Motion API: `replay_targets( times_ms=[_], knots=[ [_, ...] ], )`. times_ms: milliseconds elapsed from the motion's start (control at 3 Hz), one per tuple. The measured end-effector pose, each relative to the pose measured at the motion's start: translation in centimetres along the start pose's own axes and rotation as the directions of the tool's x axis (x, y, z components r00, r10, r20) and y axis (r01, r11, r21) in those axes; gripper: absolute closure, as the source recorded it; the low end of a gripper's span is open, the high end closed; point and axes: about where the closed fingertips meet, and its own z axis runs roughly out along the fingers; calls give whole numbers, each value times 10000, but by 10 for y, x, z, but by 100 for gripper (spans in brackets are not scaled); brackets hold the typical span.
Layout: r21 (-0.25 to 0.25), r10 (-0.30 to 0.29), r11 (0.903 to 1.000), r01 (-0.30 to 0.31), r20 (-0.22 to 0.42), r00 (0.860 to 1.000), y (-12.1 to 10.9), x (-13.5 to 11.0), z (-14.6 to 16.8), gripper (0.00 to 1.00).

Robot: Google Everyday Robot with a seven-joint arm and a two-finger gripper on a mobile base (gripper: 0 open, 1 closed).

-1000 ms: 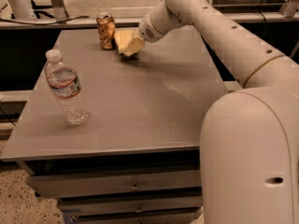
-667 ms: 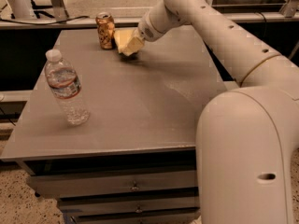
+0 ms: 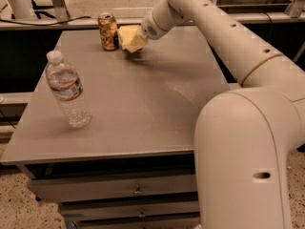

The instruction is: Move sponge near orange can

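Moved since a second ago: sponge (image 3: pixel 126 34) and gripper (image 3: pixel 137 42) sit slightly higher in the view, nearer the far edge; orange can (image 3: pixel 108 31) and water bottle (image 3: pixel 68 90) have not stirred.
arm (image 3: pixel 248 80): white, reaching from the near right across to the middle of the far edge.
table (image 3: pixel 157 109): grey top over drawers, bearing the bottle and the can.
water bottle: upright near the front left, well apart from the rest.
orange can: upright at the far edge, left of centre.
sponge: just beside the can on its right, at the tool's tip, with a dark shadow beneath.
task: placement looks as good as met; backing off remains.
risk: a sideways withdrawal could drag the soft sponge away again, and a nudge leftward could topple the light can.
gripper: at the far edge beside the can, against the sponge; how far open it is cannot be told, its pale yellow merging with the sponge.
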Motion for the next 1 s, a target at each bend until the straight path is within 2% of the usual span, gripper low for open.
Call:
replay_targets(
  times_ms=[333, 667, 1000],
  knots=[
    [-24, 19, 10000, -19, -30, 10000, 0, 1, -1, 0],
    [-224, 81, 9997, -81, -7, 10000, 6, 4, -3, 0],
    [-443, 232, 9988, -224, 173, 9996, 6, 15, -21, 0]
  ],
)
